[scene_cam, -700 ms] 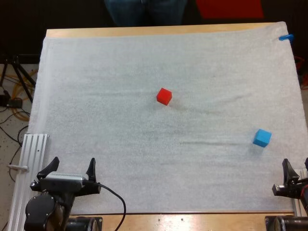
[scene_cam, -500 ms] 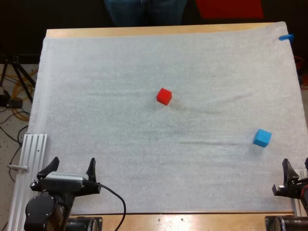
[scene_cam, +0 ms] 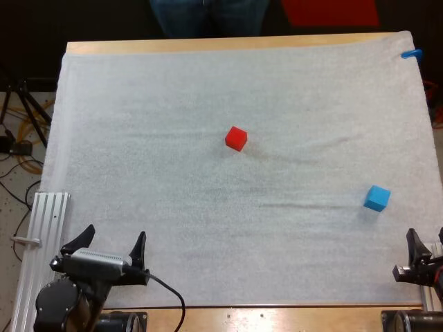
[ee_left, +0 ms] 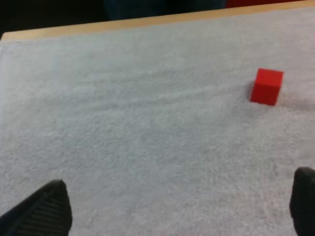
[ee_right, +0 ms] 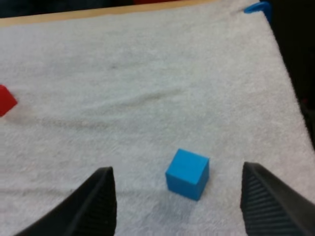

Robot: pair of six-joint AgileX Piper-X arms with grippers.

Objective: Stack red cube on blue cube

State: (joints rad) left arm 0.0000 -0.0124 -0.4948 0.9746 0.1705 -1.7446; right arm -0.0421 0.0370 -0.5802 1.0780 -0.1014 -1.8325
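White mat [scene_cam: 173, 104] on the bench [scene_cam: 208, 45], red cube [scene_cam: 236, 138] flat near its middle, a corner turned toward the arms, well ahead and right of the wide-open left gripper [scene_cam: 113, 238]. Blue cube [scene_cam: 376, 198] sits flat too, slightly turned, near the mat's right edge, just ahead of the right gripper [scene_cam: 426, 254], also open.

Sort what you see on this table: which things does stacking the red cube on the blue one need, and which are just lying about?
Needed: red cube, blue cube, left gripper, right gripper, both open.
Lying about: white mat, wooden table, metal rail, a person's legs.
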